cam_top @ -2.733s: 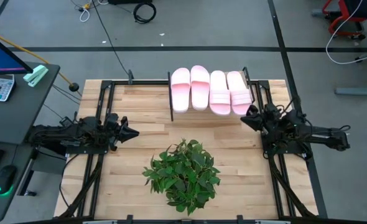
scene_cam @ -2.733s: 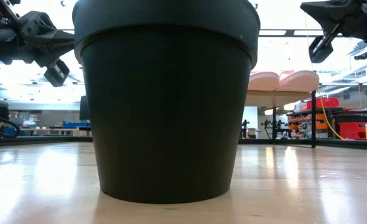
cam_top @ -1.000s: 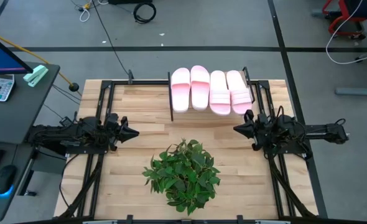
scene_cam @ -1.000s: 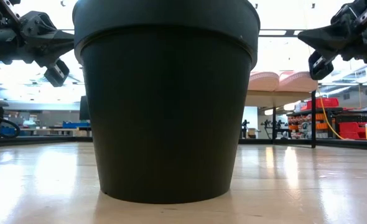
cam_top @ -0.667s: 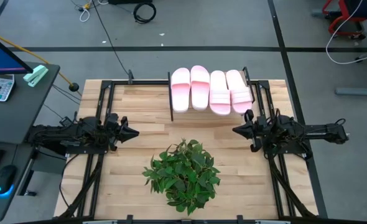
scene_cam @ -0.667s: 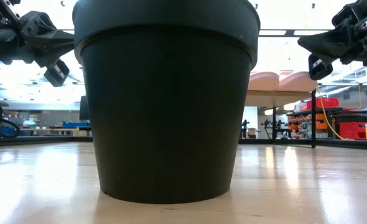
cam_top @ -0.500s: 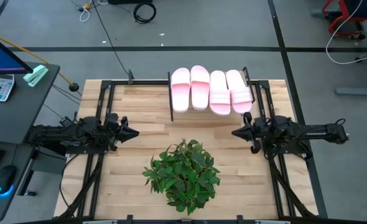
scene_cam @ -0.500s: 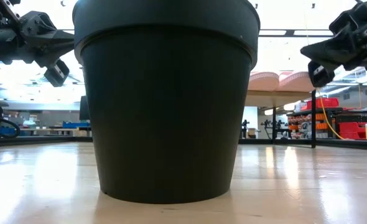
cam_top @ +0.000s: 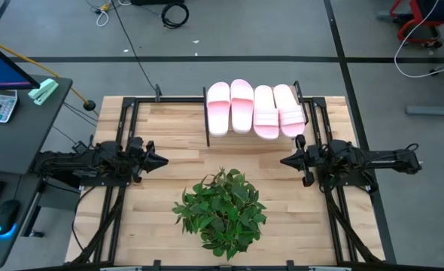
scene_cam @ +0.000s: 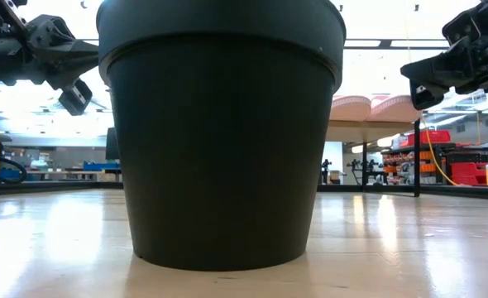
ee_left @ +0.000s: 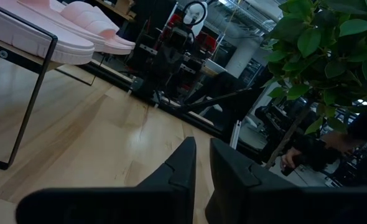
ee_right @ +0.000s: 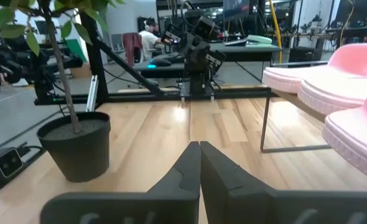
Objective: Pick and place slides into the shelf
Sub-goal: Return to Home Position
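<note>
Along the upper middle of the overhead frame, four pale pink slides [cam_top: 242,105] lie side by side in one row on the shelf [scene_cam: 368,127], each touching or nearly touching its neighbour; the two toward the frame's left look a deeper pink than the two toward its right, and the last one on the right sits slightly askew. Thin black legs hold the shelf's plank above the light wooden worktop [cam_top: 169,128], at the edge nearest the top of the frame. A leafy green plant [cam_top: 222,211] in a dark pot [scene_cam: 219,132] stands in the lower middle of the overhead frame, well apart from the shelf. The left gripper [cam_top: 160,159] hangs above the worktop at middle left, pointing toward the centre; its wrist camera shows its jaws drawn close together with only a thin sliver between them. The right gripper [cam_top: 286,160] hangs at middle right, just below the shelf's right end in the frame and apart from the slides, also pointing toward the centre; its jaws are pressed together. Seen from worktop height, the pot fills the centre, both grippers hang high at the frame's upper corners, and two slides show on the plank to the right.
</note>
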Controlling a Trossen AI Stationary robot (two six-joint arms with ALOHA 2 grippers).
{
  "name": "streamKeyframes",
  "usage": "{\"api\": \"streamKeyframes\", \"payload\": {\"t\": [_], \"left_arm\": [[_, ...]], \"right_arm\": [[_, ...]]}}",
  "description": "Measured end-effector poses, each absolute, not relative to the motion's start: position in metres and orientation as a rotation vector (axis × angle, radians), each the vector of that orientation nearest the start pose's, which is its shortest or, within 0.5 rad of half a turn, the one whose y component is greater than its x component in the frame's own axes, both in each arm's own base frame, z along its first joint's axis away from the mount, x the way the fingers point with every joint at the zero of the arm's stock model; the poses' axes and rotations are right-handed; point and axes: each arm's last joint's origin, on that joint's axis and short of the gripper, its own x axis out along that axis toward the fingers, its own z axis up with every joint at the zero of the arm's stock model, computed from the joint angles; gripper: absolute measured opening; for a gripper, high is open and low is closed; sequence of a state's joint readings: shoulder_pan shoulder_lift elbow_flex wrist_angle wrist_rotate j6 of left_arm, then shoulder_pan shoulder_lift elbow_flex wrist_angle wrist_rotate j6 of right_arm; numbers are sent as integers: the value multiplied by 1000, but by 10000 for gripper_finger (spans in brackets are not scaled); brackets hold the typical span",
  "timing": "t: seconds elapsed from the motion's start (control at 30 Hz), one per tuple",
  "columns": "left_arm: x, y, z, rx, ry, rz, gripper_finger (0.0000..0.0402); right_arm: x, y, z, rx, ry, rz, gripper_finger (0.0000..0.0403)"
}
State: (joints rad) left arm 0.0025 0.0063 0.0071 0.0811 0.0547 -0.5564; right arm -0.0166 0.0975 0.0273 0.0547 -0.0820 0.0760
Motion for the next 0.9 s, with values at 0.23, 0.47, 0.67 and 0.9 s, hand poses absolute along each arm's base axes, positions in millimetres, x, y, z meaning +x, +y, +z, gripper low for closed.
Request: {"api": "streamKeyframes", "payload": {"t": [0.23, 0.47, 0.67, 0.9], "left_arm": [[97, -1, 173, -554, -65, -74, 56], [97, -1, 173, -554, -65, -74, 46], [97, -1, 173, -554, -65, -73, 49], [97, -1, 173, -554, -65, -74, 57]], "right_arm": [[102, 1, 169, 76, 36, 61, 10], [102, 1, 168, 87, 50, 61, 13], [102, 1, 168, 88, 50, 61, 13], [102, 1, 168, 88, 49, 61, 16]]}}
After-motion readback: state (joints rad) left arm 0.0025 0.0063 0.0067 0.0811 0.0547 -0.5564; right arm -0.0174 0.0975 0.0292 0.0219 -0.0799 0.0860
